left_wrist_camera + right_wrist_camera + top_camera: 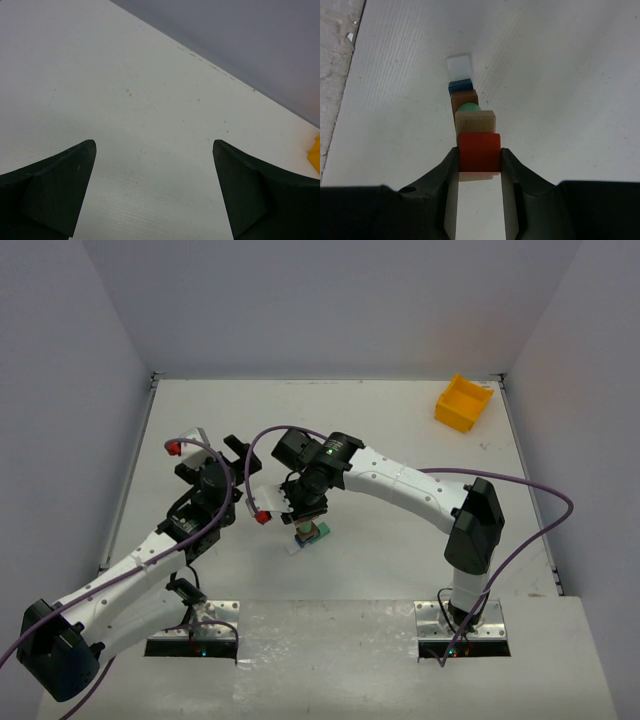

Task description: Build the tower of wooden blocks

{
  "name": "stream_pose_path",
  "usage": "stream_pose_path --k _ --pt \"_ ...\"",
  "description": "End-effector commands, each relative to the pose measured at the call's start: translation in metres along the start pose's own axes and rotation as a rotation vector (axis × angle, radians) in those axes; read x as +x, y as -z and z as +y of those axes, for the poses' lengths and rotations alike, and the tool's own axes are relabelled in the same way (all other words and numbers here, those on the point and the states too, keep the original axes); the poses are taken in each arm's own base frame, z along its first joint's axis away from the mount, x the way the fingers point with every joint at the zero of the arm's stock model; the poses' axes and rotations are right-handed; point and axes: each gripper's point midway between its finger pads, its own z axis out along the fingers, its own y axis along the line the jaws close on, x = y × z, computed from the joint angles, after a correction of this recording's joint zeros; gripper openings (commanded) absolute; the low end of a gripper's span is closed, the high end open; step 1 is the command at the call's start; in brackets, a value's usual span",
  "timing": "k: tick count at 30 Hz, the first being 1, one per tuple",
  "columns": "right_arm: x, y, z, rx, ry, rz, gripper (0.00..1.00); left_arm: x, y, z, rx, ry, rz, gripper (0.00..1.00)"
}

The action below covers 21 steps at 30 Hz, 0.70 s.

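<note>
My right gripper (479, 156) is clamped on the red block (479, 149), directly over the wood block tower (308, 533), which stands mid-counter just ahead of the arm bases. I cannot tell whether red is seated on the tan block (476, 121) or just above it. I would lower slowly, keep red square over tan, part the fingers evenly, then lift straight up. The stack looks narrow, and any sideways drag could topple it. My left gripper (154, 146) hangs spread wide, holding nothing. The counter (400, 430) is white and faintly speckled. Pale grey walls enclose it, and a yellow bin (463, 402) sits at the far right corner.
</note>
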Motion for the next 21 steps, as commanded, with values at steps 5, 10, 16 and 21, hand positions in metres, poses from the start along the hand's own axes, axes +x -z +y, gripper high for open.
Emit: stream_pose_path --k 5,10,16,21 --pt "-0.0072 0.0048 -0.0014 -0.002 0.008 -0.028 0.31 -0.0234 0.0001 -0.0171 0.036 0.049 -0.043 1.00" --pt "-0.0081 0.0058 -0.0017 -0.001 0.010 -0.033 0.33 -0.0226 -0.0003 -0.0172 0.035 0.046 -0.041 1.00" --pt "-0.0085 0.0059 -0.0023 0.002 0.010 -0.032 0.35 -0.0228 -0.0006 -0.0171 0.034 0.044 -0.041 1.00" --pt "-0.0096 0.0071 -0.0038 0.007 0.010 -0.033 0.38 -0.0218 -0.0010 -0.0172 0.034 0.042 -0.039 1.00"
